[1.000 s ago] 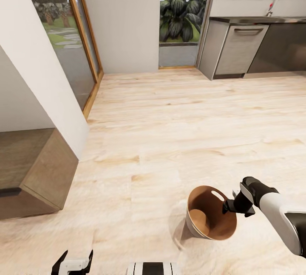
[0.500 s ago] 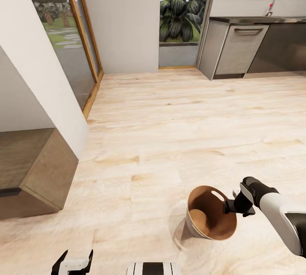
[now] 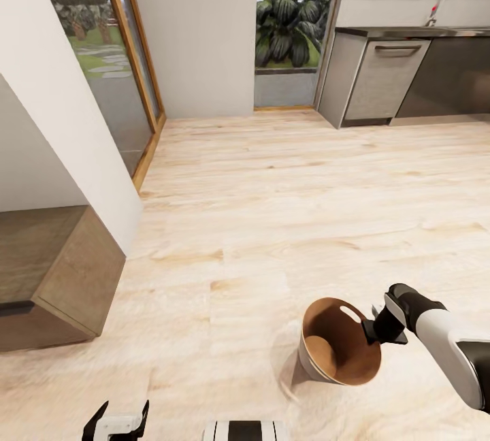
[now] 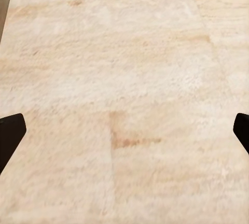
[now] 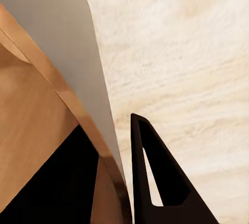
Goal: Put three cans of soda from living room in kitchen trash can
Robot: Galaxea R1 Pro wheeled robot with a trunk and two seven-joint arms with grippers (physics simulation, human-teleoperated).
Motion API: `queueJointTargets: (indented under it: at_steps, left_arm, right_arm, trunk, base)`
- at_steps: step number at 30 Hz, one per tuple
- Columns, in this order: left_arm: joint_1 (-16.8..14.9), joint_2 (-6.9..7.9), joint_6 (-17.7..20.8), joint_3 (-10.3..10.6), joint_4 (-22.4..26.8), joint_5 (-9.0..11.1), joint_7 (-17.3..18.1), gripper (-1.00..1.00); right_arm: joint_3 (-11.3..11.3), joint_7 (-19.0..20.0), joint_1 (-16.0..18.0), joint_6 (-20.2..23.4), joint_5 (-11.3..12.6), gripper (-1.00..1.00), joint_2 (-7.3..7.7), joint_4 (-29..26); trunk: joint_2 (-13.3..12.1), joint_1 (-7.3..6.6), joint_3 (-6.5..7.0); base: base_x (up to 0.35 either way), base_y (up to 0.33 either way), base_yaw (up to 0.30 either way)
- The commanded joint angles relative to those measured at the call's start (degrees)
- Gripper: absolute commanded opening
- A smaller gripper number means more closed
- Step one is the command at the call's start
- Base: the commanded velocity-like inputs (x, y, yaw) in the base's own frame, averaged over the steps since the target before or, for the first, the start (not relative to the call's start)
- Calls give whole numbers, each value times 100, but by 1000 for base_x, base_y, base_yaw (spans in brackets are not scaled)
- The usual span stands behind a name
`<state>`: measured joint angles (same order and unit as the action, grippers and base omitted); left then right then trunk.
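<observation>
Head view, lower right of the frame: our right gripper [image 3: 373, 329] sits at the rim of the small round tapered bin [image 3: 333, 346], brown and wood-like inside, pale grey outside, which stands tilted on the pale wood plank floor [image 3: 272, 209]. An oval hand slot in the bin's wall shows just left of the gripper. In the right wrist view we see the bin's thin wall [image 5: 83, 79] running between our two black fingers, one finger [image 5: 155, 177] outside against the grey face and a dark shape inside against the brown face, so the right claw is closed on the rim and grips it. No soda can is visible to us inside the bin; its brown bottom shows bare.

At the lower left edge of the head view, our left gripper [image 3: 116, 420] hangs low over the floor. In the left wrist view its two black fingertips [image 4: 10, 133] stand at opposite edges of the frame, spread wide with only floorboards between them, holding nothing.

In the upper right of the head view we see the kitchen: dark grey cabinets [image 3: 449, 80], a steel appliance front [image 3: 384, 80], a dark countertop [image 3: 415, 31] and a chrome tap [image 3: 442, 2]. A brown wooden cabinet [image 3: 54, 271] sits at the left, and a glass door with a wooden frame [image 3: 129, 53] is in the upper left.
</observation>
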<state>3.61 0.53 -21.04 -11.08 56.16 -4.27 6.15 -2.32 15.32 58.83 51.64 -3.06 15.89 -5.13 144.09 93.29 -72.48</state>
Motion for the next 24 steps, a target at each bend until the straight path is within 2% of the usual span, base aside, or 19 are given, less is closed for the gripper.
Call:
queueJointTargets:
  at_steps: [1, 12, 13, 24]
  left_arm:
    - [0, 0, 1, 0, 0, -1, 0, 100]
    - [0, 0, 3, 1, 0, -4, -8, 100]
    - [0, 0, 11, 0, 0, -18, -9, 100]
    - [0, 8, 15, 0, 0, -18, -9, 100]
  right_arm:
    - [-32, -25, -3, -13, -72, -100, -2, -6]
    - [-37, -29, -9, -13, -72, -100, -17, -6]
    - [-30, -27, -35, -170, -69, -100, -41, -6]
    - [-22, -8, -45, -359, -46, -100, -65, 1]
  trunk:
    - [-2, -2, 22]
    - [-16, -30, 265]
    - [-18, -33, 287]
    - [-33, -61, 531]
  base:
    - [0, 0, 0]
    - [0, 0, 0]
    - [0, 0, 0]
    - [0, 0, 0]
